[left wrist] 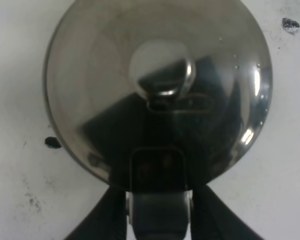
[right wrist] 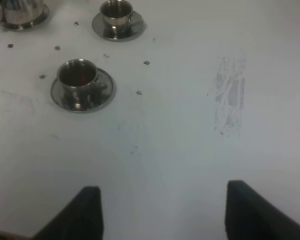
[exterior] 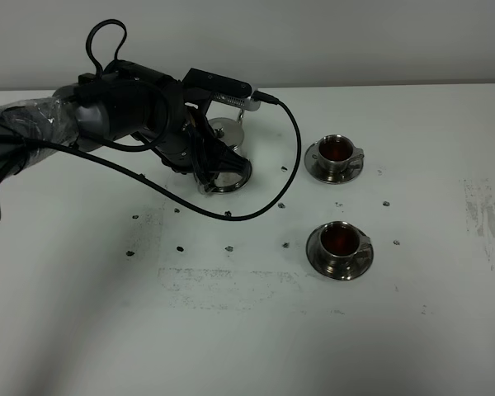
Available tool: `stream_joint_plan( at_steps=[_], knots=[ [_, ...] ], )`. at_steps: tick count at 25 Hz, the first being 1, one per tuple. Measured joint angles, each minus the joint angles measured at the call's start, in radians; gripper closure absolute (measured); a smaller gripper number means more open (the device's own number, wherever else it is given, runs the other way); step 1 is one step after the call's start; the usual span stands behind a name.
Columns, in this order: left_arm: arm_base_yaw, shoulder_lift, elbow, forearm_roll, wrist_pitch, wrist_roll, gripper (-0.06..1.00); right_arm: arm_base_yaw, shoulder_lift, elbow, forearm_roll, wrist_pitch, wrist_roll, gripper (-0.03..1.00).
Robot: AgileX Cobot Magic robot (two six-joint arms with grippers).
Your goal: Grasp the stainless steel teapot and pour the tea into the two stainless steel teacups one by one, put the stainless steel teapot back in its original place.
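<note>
The stainless steel teapot (left wrist: pixel 160 95) sits lid-up on the white table (left wrist: pixel 20 190).

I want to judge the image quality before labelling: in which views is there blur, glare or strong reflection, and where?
Left wrist view: the teapot fills the frame, soft in focus, its lid mirroring a dark shape with bright glints at one rim. Right wrist view: mildly blurred; the two teacups look soft. Exterior high view: sharpest, even light, a faint shadow under the left arm; the left gripper hides most of the teapot.

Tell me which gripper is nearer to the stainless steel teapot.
Left. The left gripper is right at the stainless steel teapot, directly over its lid. The right gripper is far off across the table, out of the high view, beyond both teacups.
</note>
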Motion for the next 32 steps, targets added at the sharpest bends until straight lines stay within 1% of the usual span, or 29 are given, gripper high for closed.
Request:
stream_joint_plan(
  at_steps=[4, 12, 16, 21, 27, 32],
  knots=[
    [0.000, 0.000, -0.009, -0.001, 0.031, 0.000, 0.58, 0.000, 0.000, 0.000, 0.000, 0.000, 0.000, 0.42],
    [-0.001, -0.038, -0.009, -0.015, 0.053, 0.000, 0.57, 0.000, 0.000, 0.000, 0.000, 0.000, 0.000, 0.42],
    [-0.012, -0.061, -0.009, -0.027, 0.065, 0.022, 0.57, 0.000, 0.000, 0.000, 0.000, 0.000, 0.000, 0.42],
    [-0.044, -0.086, -0.009, -0.050, 0.077, 0.066, 0.57, 0.000, 0.000, 0.000, 0.000, 0.000, 0.000, 0.42],
    [-0.070, -0.153, -0.009, -0.050, 0.098, 0.102, 0.57, 0.000, 0.000, 0.000, 0.000, 0.000, 0.000, 0.42],
    [-0.078, -0.206, -0.009, 0.014, 0.155, 0.096, 0.57, 0.000, 0.000, 0.000, 0.000, 0.000, 0.000, 0.42]
  ],
)
